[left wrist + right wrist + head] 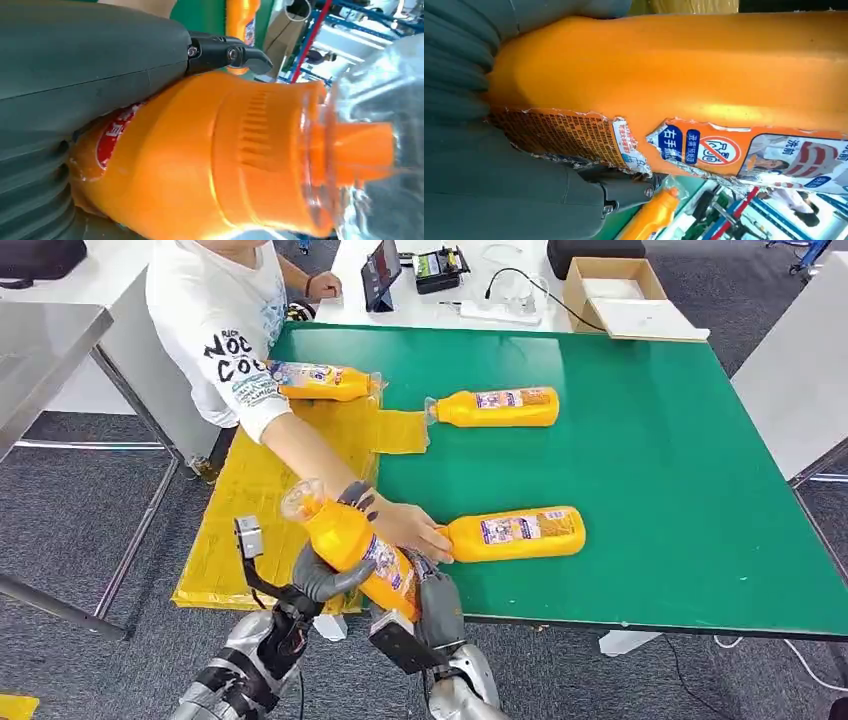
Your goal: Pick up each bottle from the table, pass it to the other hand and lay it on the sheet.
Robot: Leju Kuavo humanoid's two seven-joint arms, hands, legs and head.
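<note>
- Currently, held bottle [352, 545]: lower centre of frame, tilted, cap up-left, over the table [640, 470] edge.
- Left hand [325, 575]: fingers wrapped round its upper body.
- Right hand [432, 595]: closed on its base.
- Sheet [250, 510]: left of frame.
- Person's hand [405, 525]: on a nearby bottle [515, 533].
- Advice: confirm the left grip before the right lets go.

Orange bottle [355, 550] with clear cap and torn blue-white-red label, gripped by grey left hand [325, 575] and grey right hand [435, 595]. Three more orange bottles [510, 533], same labels. Green table [680, 460]. Yellow sheet [250, 500] over table's left edge. White shirt [215, 310], black lettering. Grey carpet [70, 490].
</note>
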